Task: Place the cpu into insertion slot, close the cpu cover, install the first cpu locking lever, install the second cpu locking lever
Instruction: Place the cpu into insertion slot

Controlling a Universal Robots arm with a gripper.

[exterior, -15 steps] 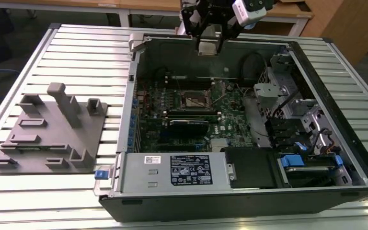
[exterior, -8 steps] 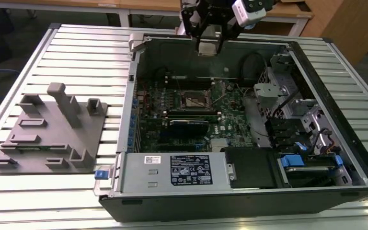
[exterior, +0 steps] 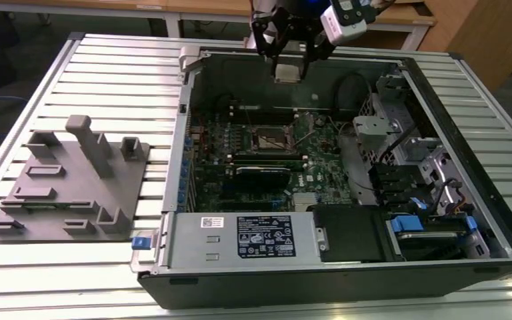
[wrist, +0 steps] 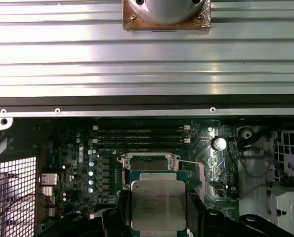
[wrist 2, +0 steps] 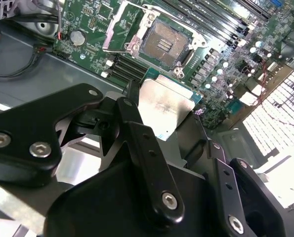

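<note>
The cpu [wrist: 156,205] is being held by the gripper [wrist: 157,217], with its fingers [wrist: 116,219] pressed against two opposite edges of the chip. In both wrist views the chip is being flanked by the black fingers.

In the exterior view the gripper [exterior: 288,64] is being seen above the far wall of the open case [exterior: 238,287]. Its upper part is being cut off by the picture's edge. The cpu [exterior: 287,72] is being carried clear of the board [exterior: 211,187], well above it.

In the second wrist view the slot [wrist 2: 164,43] is being shown uncovered, its dark centre bare, apart from the cpu [wrist 2: 165,104]. Beside the slot a metal frame, probably the cover [wrist 2: 118,28], is being kept tilted up; its hinge is hard to make out. In the first wrist view the slot [wrist: 149,164] is being partly hidden behind the cpu.

A grey fixture [exterior: 69,180] is being borne by the table [exterior: 105,67], on the exterior view's left of the case.
</note>
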